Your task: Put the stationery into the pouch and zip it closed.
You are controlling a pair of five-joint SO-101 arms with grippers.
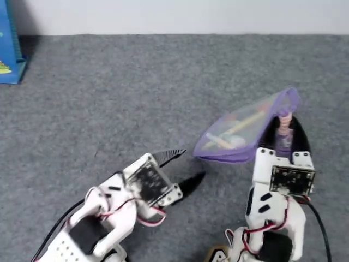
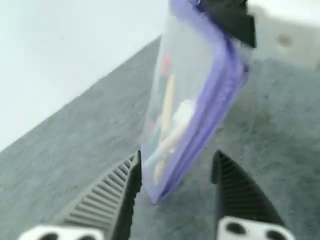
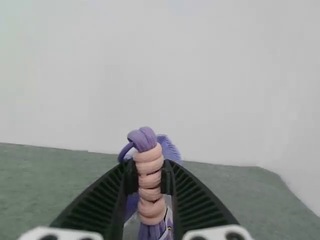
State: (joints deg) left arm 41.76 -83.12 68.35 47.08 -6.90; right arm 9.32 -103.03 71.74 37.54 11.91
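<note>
A clear pouch [image 1: 245, 128] with purple edging hangs tilted above the grey mat, with colourful stationery [image 1: 232, 134] inside it. My right gripper [image 1: 284, 123] is shut on the pouch's pink beaded pull [image 3: 149, 175], which stands squeezed between its black fingers [image 3: 107, 200], and so holds the pouch up by its right end. My left gripper [image 1: 192, 164] is open at the pouch's lower left corner. In the left wrist view the pouch [image 2: 185, 110] hangs just beyond the open left gripper [image 2: 176, 159], its corner between the fingertips; I cannot tell whether they touch it.
A blue box [image 1: 8, 43] stands at the far left by the white back wall. Grey mat [image 1: 109, 93] stretches bare to the left of and behind the pouch. Both arms' white bodies sit along the front edge.
</note>
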